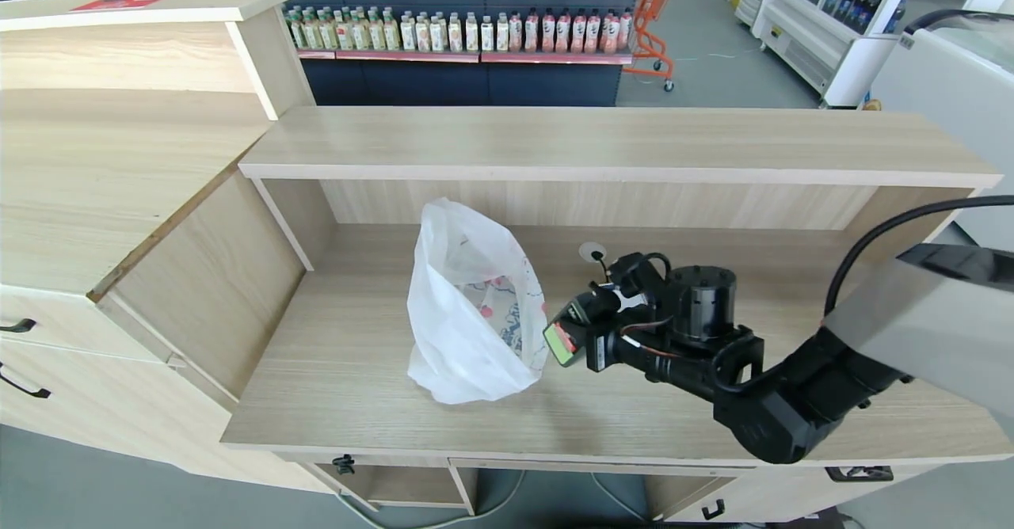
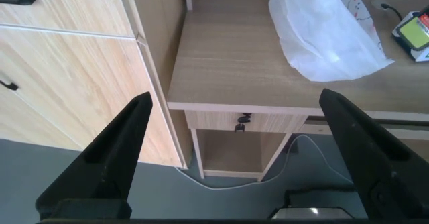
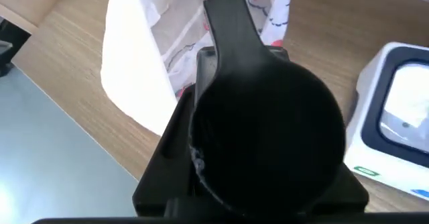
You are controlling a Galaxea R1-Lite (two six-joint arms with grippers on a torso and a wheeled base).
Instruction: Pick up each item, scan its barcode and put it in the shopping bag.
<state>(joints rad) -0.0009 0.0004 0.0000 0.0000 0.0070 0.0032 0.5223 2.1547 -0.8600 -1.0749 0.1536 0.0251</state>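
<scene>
**Head view.** You have the shopping bag (image 1: 467,331) standing on the counter (image 1: 356,371). It is a little left of the middle and nearer the front edge than the back wall. Its mouth gapes upward and toward the counter's right end. Red and blue patterning shows at the mouth; you cannot tell whether it is print or contents. The right arm comes in over the counter's right end. The right gripper (image 1: 566,337) is above the counter, just beside the bag's right side. A small green-faced object (image 1: 561,344) with a red patch sits at the gripper's tip. Jaw state on this side: partly closed, gripping a black object. A round cable port (image 1: 592,252) with a cord sits near the back wall, behind the gripper. Bottle shelves (image 1: 475,32) run across the room beyond the counter.

**Left wrist view.** Your left gripper (image 2: 236,100) hangs off the counter's front edge toward the front left corner, higher than the top surface. Its fingers (image 2: 100,163) are spread wide and released, with nothing between them. The bag shows on the counter beyond it, and the green-faced object lies just to the right of the bag.

**Right wrist view.** A black object held in the right gripper covers the middle. The bag's mouth lies directly ahead of it, close by. A white box with a window (image 3: 395,110) rests on the counter beside the gripper. You cannot tell whether it is the green-faced object.
</scene>
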